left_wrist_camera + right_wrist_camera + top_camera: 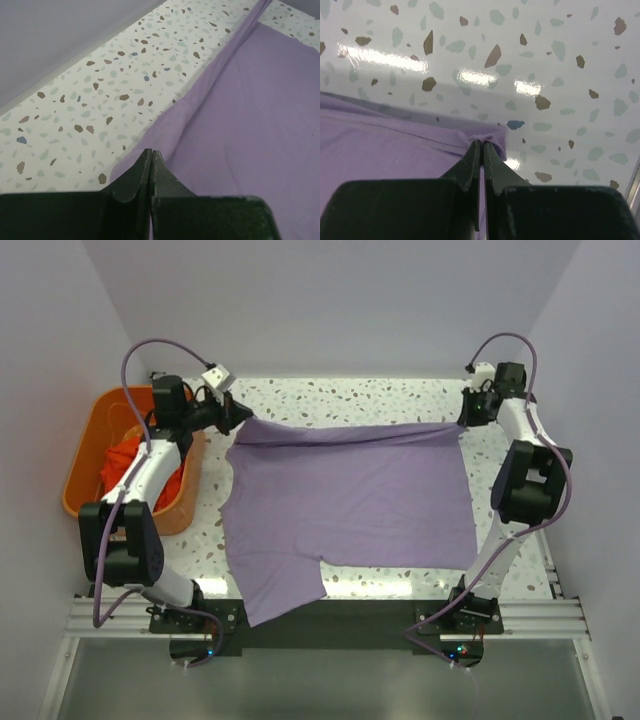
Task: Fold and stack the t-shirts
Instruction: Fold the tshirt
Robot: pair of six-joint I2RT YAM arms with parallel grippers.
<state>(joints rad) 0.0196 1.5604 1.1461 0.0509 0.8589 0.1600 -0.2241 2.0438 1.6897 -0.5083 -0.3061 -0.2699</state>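
Note:
The lavender-purple t-shirt (345, 505) lies spread on the speckled table, one sleeve hanging over the near edge. Its far hem is lifted and stretched between both grippers. My left gripper (240, 418) is shut on the far left corner; in the left wrist view (151, 151) the shirt (250, 125) runs away from the closed tips. My right gripper (462, 420) is shut on the far right corner, with cloth (395, 145) bunched at the tips (481, 143). The orange-red t-shirt (128, 465) lies crumpled in the basket.
An orange plastic basket (82, 468) stands at the table's left edge, beside my left arm. White walls close off the back and sides. Speckled tabletop (340, 395) shows beyond the shirt's far hem.

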